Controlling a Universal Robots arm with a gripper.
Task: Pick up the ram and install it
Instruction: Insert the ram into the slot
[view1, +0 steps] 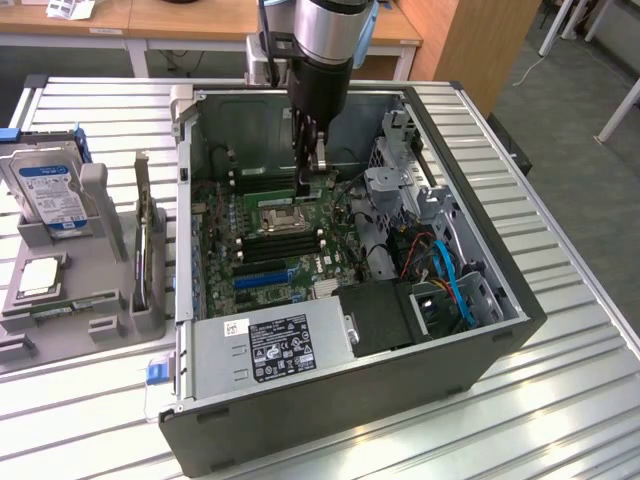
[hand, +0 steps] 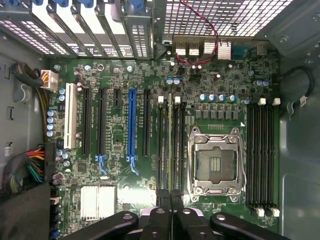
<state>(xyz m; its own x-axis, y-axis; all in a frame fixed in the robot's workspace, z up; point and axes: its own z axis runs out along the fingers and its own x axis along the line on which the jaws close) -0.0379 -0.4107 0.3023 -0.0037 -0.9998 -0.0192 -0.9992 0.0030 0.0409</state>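
Clamped together on the ram, the claw is seen holding it edge-on, lined up along the memory slots beside the processor socket. Around them the motherboard is spread, set inside the open computer case laid on the bench.

ram: thin green stick; edge-on, held in jaws; along motherboard slots
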